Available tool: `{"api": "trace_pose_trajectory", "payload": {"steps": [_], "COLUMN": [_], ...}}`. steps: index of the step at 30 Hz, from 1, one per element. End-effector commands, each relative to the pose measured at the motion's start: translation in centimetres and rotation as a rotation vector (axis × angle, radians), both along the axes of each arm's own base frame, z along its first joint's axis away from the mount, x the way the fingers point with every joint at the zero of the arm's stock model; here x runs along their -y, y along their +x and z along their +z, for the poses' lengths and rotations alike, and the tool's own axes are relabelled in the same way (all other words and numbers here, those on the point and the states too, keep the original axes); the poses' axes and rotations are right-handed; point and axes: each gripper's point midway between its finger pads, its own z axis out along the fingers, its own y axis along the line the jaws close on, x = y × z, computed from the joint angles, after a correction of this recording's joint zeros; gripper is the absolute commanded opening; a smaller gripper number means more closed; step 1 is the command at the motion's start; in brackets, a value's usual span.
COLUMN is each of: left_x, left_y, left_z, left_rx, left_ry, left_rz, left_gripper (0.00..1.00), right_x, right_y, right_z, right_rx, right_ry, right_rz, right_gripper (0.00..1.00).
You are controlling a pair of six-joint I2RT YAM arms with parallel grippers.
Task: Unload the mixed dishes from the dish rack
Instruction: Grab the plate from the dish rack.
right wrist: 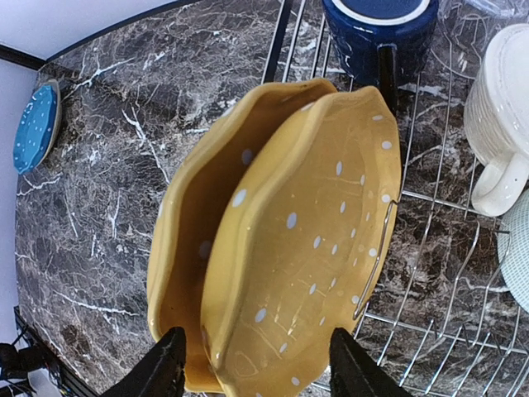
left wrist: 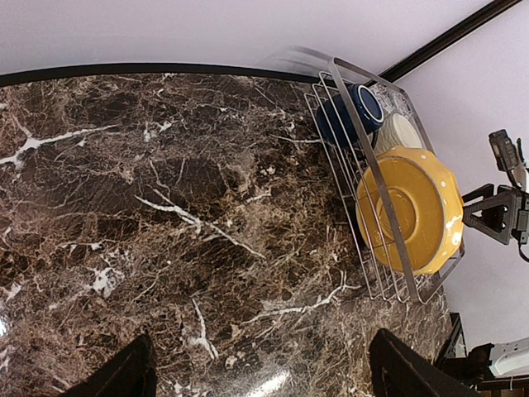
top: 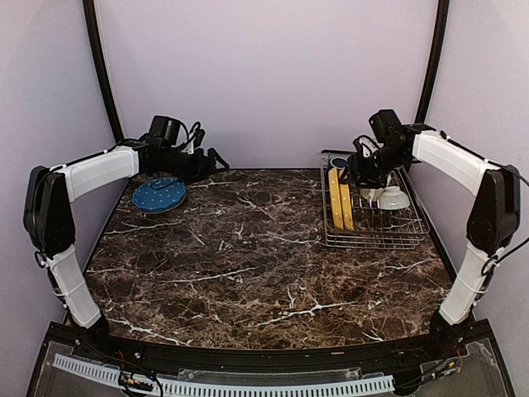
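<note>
The silver wire dish rack (top: pixel 376 227) stands at the right back of the table. Two yellow plates (top: pixel 340 200) stand upright in its left part. My right gripper (top: pixel 357 175) hangs just above them, open. In the right wrist view its fingers (right wrist: pixel 162 364) straddle the rims of both yellow plates (right wrist: pixel 289 240). A dark navy mug (right wrist: pixel 378 29), a cream mug (right wrist: pixel 498 116), a pale greenish bowl (right wrist: pixel 518 248) and a clear tumbler (right wrist: pixel 483 16) are in the rack. The blue dotted plate (top: pixel 159 194) lies on the table at the left back. My left gripper (top: pixel 215 160) is open and empty beside it.
The left wrist view looks across the dark marble table (left wrist: pixel 165 207) to the rack (left wrist: pixel 364 157) with a yellow plate (left wrist: pixel 409 207) and the navy mug (left wrist: pixel 355 112). Lilac walls and black corner posts (top: pixel 103 74) close in the back and sides.
</note>
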Motion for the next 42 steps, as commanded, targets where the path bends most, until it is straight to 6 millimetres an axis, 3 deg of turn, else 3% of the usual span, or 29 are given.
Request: {"api": "trace_pose_trajectory", "payload": {"steps": [1, 13, 26, 34, 42], "left_x": [0.6, 0.8, 0.7, 0.9, 0.8], "left_y": [-0.5, -0.6, -0.5, -0.6, -0.6], "left_z": [0.4, 0.3, 0.0, -0.1, -0.1], "left_rx": [0.007, 0.004, 0.010, -0.002, 0.002], "left_ry": [0.004, 0.004, 0.026, 0.021, 0.025], "left_rz": [-0.028, -0.033, -0.029, -0.036, -0.037], "left_gripper": [0.88, 0.88, 0.88, 0.88, 0.88], "right_x": [0.5, -0.2, 3.6, 5.8, 4.5], "right_y": [0.2, 0.4, 0.4, -0.6, 0.1], "right_z": [0.1, -2.6, -3.6, -3.7, -3.7], "right_rx": [0.020, -0.016, -0.014, -0.033, -0.030], "right_ry": [-0.011, -0.094, -0.289, -0.300, -0.223], "right_rz": [-0.019, -0.032, -0.132, -0.178, -0.138], "right_gripper": [0.53, 0.56, 0.54, 0.53, 0.48]}}
